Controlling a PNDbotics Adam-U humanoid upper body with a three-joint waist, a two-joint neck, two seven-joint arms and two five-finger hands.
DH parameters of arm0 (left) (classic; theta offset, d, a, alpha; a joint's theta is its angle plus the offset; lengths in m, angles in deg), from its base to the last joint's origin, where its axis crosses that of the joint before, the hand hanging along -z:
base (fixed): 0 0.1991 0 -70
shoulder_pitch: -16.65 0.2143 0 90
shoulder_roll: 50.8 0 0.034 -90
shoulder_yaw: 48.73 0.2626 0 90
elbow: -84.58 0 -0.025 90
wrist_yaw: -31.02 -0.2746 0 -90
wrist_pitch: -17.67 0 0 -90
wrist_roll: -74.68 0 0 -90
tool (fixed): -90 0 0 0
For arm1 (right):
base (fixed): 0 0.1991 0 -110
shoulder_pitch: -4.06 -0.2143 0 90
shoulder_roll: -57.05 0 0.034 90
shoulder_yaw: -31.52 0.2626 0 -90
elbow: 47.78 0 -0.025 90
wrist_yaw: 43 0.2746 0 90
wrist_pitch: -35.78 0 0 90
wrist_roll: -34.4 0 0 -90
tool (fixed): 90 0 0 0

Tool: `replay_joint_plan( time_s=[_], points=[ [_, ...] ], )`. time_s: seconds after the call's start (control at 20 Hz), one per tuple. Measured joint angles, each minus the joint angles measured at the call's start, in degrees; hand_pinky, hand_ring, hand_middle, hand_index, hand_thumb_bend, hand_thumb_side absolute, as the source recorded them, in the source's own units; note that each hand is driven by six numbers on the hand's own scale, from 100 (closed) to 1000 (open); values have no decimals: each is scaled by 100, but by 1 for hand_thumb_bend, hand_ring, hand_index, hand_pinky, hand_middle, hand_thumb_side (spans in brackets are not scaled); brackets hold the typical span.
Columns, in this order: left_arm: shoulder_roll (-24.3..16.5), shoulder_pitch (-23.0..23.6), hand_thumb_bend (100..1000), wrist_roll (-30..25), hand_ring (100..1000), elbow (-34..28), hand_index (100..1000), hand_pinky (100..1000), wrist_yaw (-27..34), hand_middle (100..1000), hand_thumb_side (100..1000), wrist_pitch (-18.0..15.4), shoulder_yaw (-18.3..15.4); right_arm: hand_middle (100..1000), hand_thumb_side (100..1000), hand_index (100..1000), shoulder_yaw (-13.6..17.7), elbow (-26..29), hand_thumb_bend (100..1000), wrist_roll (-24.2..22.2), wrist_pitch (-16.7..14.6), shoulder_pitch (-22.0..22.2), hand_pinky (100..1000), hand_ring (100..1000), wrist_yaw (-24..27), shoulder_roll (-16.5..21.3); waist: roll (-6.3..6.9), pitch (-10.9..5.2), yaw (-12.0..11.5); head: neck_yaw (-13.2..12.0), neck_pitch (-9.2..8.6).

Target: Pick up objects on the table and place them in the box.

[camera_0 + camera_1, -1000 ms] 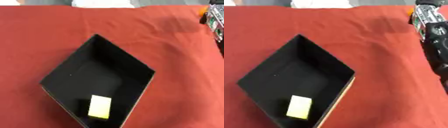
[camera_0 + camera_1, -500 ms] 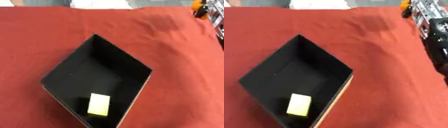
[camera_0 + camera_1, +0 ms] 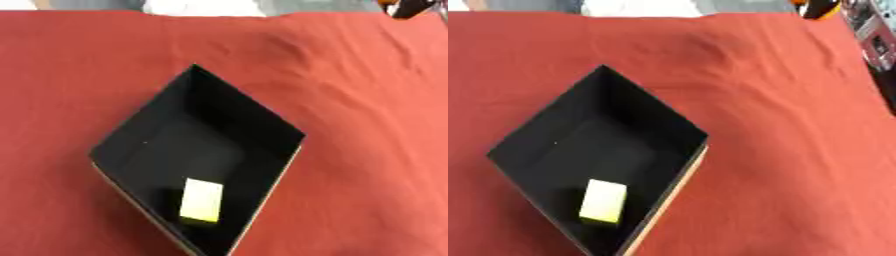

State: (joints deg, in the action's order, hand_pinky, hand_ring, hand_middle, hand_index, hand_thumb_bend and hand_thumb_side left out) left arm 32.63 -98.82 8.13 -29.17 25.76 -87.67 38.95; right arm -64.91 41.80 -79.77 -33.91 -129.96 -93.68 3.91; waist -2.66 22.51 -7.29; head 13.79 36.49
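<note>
A pale yellow rectangular block (image 3: 202,201) lies inside the matte black box (image 3: 254,120) on the red-clothed worktop (image 3: 367,100); a robot hand's fingers show at the top right edge.

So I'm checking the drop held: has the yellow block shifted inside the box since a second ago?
No. The yellow block lies at the same spot near the black box's near corner; only the camera view shifted slightly.

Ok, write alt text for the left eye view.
A black open box, turned like a diamond, sits on a red cloth-covered table with one pale yellow block lying inside near its lower corner. No robot hand is clearly visible.
</note>
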Motion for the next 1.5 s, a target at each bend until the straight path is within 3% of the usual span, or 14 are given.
replay_joint_plan(
  time_s=[0.35, 0.5, 0.7, 1.05, 1.5],
  points=[
    [0, 1, 100, -1, 803, 0, 808, 549, 15, 703, 712, -1, 0, 377, 100, 463, -66, 1848, 316, -373, -44, 688, 409, 510, 1065, 361, -32, -68, 31, -91, 100],
    [0, 1, 100, -4, 803, 0, 808, 550, 17, 704, 710, -2, 0, 377, 100, 464, -194, 2267, 315, -385, -346, 743, 414, 512, 1634, 470, -32, -129, 57, -140, 180],
    [8, 11, 100, -18, 802, 0, 808, 551, 21, 704, 709, -7, 0, 384, 100, 471, -431, 2397, 315, -300, -919, 651, 427, 519, 2182, 540, -30, -178, 61, -204, 263],
    [14, 21, 100, -41, 802, 0, 808, 551, 26, 704, 708, -2, 1, 387, 100, 470, -819, 2411, 320, -344, -1708, 218, 432, 521, 2571, 539, -34, -240, 60, -262, 330],
    [35, 30, 100, -52, 803, 0, 807, 551, 48, 706, 708, 1, 3, 405, 100, 489, -1332, 2421, 316, -642, -1993, -785, 457, 536, 2402, -19, -37, -279, 58, -264, 380]
  ],
)
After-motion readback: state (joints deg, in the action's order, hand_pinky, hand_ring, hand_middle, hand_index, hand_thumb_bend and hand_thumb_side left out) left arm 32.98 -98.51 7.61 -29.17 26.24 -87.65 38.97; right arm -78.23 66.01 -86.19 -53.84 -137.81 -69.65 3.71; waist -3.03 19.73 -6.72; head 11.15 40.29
